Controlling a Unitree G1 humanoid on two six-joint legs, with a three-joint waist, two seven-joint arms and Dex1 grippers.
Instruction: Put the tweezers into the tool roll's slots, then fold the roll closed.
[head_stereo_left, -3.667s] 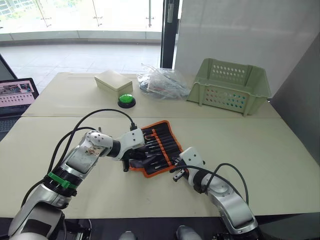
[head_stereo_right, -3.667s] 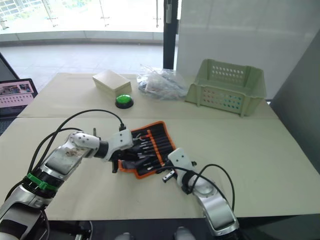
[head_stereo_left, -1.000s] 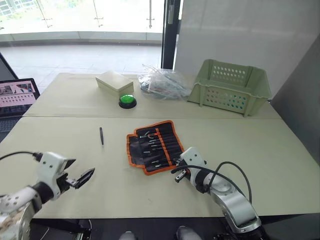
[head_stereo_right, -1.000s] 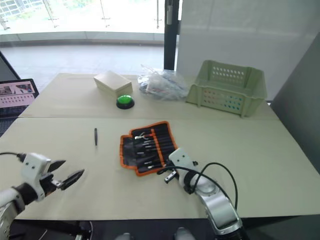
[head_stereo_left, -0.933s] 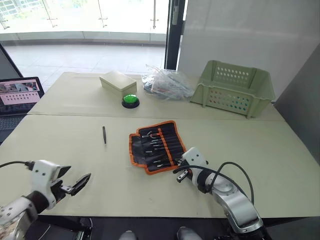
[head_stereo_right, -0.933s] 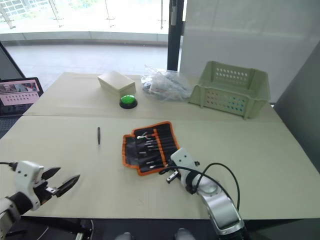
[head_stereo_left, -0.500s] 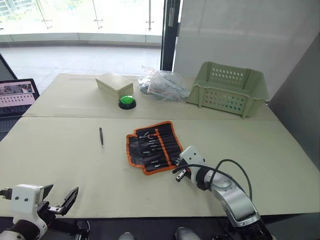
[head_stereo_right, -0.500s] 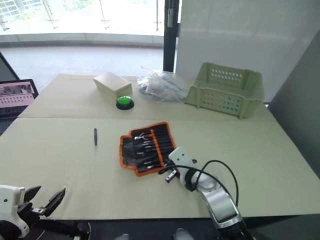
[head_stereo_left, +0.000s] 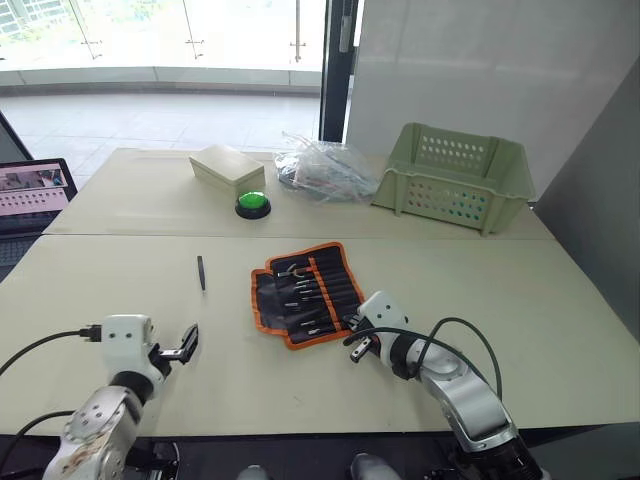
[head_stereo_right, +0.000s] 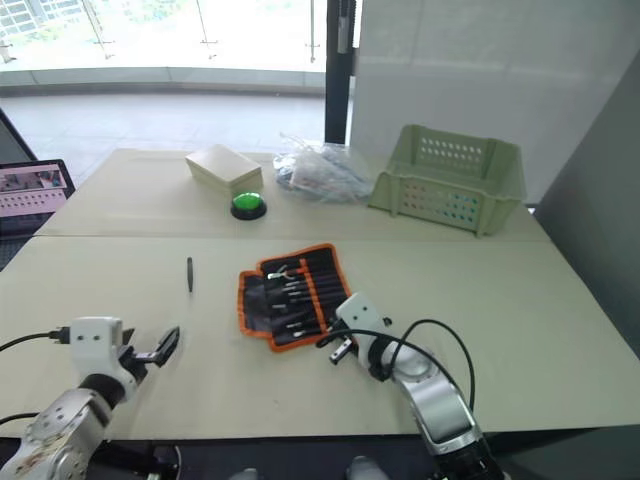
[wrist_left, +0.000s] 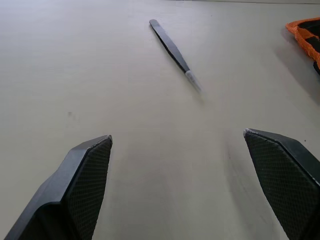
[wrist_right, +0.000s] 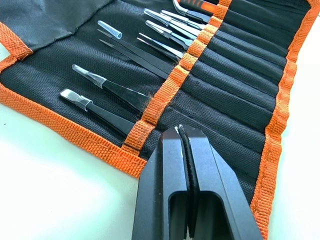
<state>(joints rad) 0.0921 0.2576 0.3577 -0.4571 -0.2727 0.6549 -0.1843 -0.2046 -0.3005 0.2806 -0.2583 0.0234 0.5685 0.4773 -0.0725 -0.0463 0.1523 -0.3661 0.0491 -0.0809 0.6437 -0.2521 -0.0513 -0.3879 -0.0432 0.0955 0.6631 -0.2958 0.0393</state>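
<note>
The tool roll (head_stereo_left: 307, 293) lies unrolled and flat on the beige table (head_stereo_left: 560, 300), near its middle. Several tweezers (wrist_right: 127, 95) sit in the slots (wrist_right: 235, 85), their tips protruding past the inner orange strip. One loose tweezer (head_stereo_left: 201, 272) lies on the table, well apart from the roll on its left side. The left gripper (wrist_left: 180, 187) hovers low over the table with its fingers spread wide, pointed toward the loose tweezer. The right gripper (wrist_right: 182, 145) has its fingers pressed together, empty, at the roll's near edge. A green basket (head_stereo_left: 455, 175) stands at the far right.
</note>
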